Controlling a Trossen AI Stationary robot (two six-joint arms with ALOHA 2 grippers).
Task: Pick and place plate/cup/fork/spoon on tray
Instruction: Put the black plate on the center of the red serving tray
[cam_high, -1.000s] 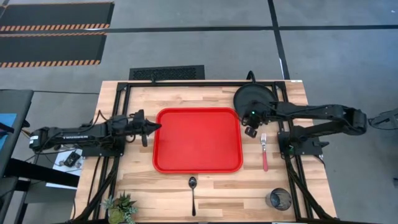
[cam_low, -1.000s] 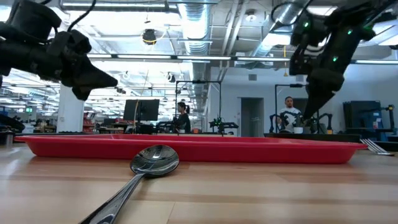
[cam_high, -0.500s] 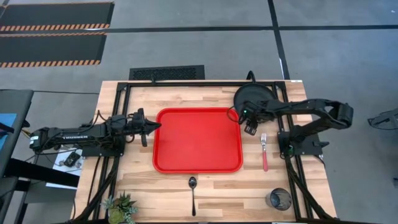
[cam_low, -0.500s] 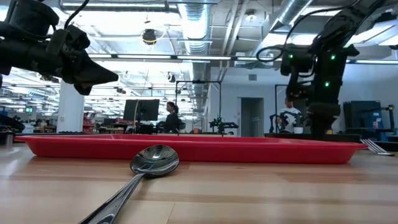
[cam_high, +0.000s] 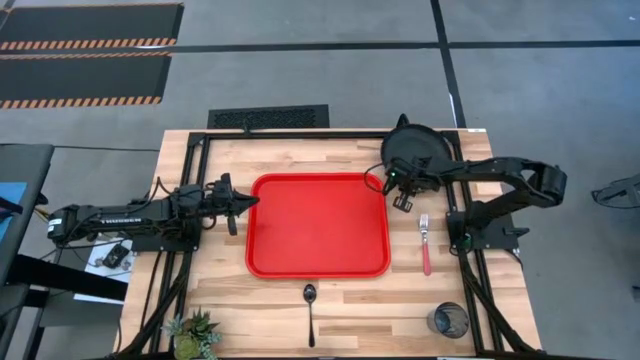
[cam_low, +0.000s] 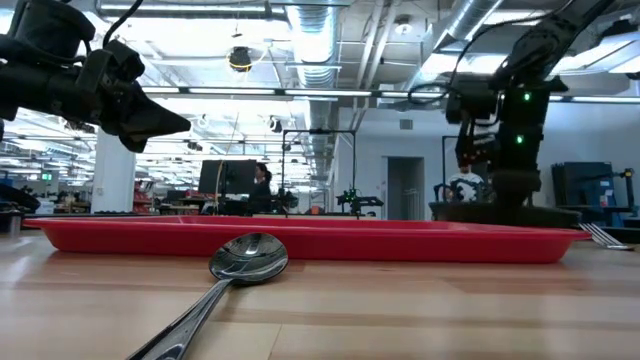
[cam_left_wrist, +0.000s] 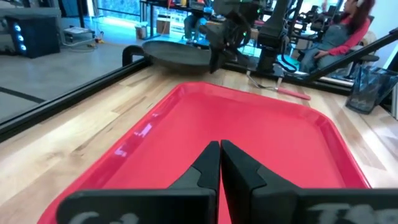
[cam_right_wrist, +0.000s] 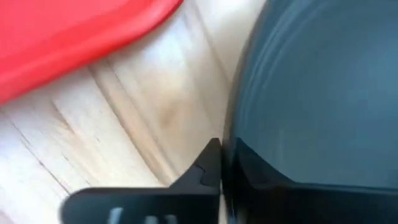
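The black plate (cam_high: 417, 150) lies at the table's far right, beside the red tray's (cam_high: 318, 225) far right corner. My right gripper (cam_high: 398, 182) points steeply down at the plate's near-left rim and is shut on it. My left gripper (cam_high: 252, 202) hovers shut over the tray's left edge, holding nothing. The fork (cam_high: 425, 245) lies flat right of the tray. The spoon (cam_high: 310, 310) lies near the table's front edge, and the cup (cam_high: 448, 321) stands at the near right corner. My right gripper holds the plate by its rim (cam_right_wrist: 233, 124) on the side facing the tray. One finger (cam_right_wrist: 208, 165) stands outside the rim; the other shows inside it, over the dark plate. The fingers come slanting down from above. Whether the plate is off the wood, I cannot tell.
A small potted plant (cam_high: 192, 335) stands at the near left corner. Black frame rails (cam_high: 200, 150) run along the table's far, left and right sides. People and benches show in the room beyond the table.
My right gripper has sunk and tipped more steeply down at the plate's rim near the tray's far right corner, and has taken hold there. The plate has shifted a little toward the far right of the table.
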